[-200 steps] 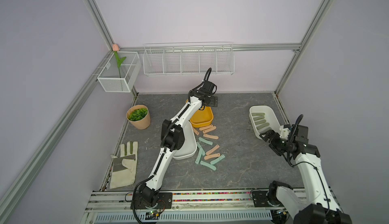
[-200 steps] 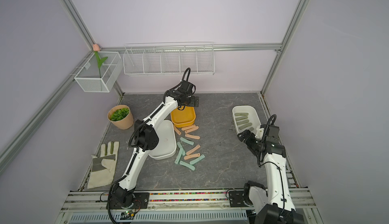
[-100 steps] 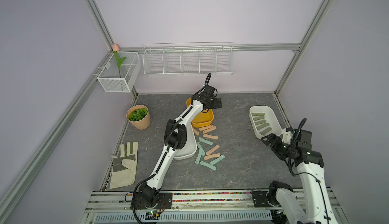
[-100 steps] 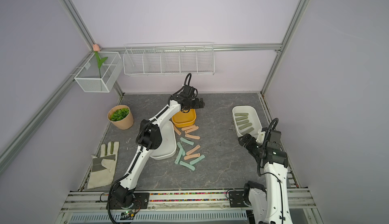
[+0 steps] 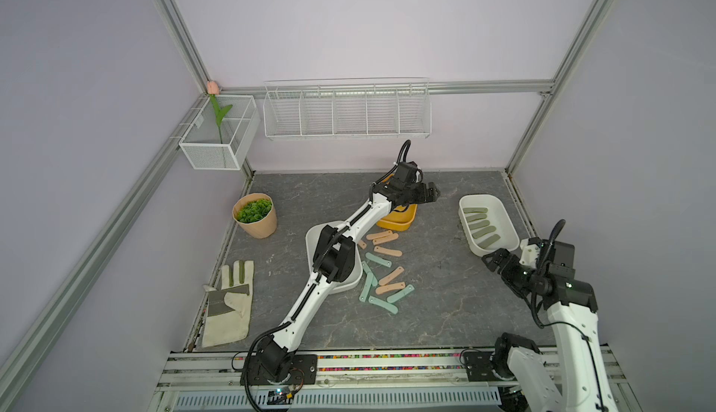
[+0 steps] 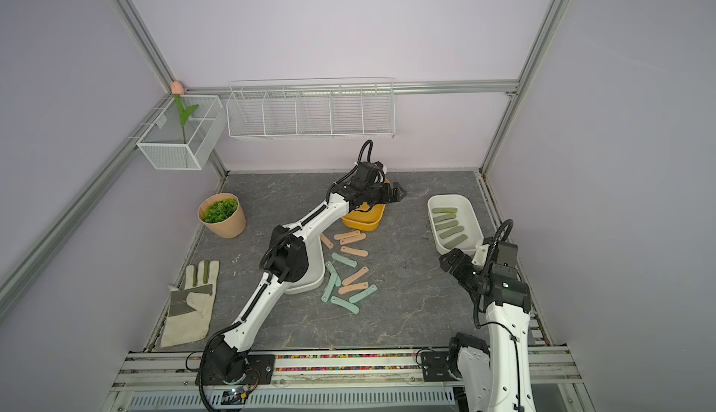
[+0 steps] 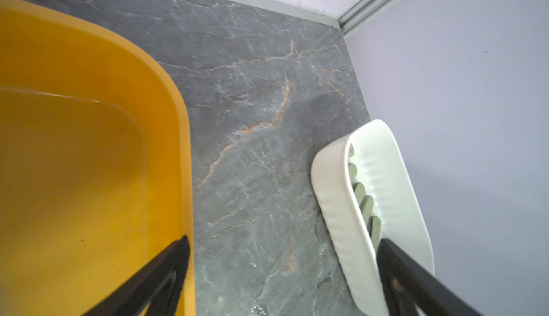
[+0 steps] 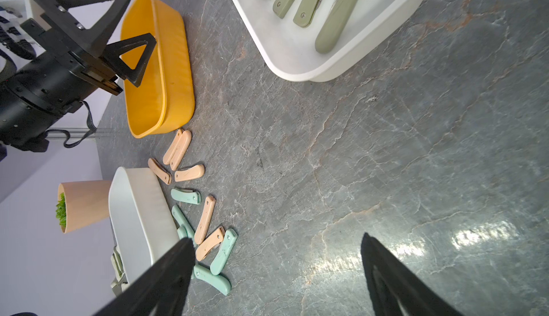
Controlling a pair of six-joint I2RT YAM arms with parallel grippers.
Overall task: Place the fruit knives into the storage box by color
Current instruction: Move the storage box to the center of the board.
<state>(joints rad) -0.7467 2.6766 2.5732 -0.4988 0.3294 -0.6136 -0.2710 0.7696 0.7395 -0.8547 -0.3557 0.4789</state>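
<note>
Knives [image 5: 391,275] lie right of front tub [image 5: 345,284], before rear tub [image 5: 399,222].

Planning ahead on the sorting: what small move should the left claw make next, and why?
Probably keep pushing the yellow box to the right with the left claw: it hangs open and empty, and the olive knives already lie in their white box.

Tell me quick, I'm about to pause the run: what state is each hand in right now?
Left hand: open, holding nothing.
Right hand: open, holding nothing.
</note>
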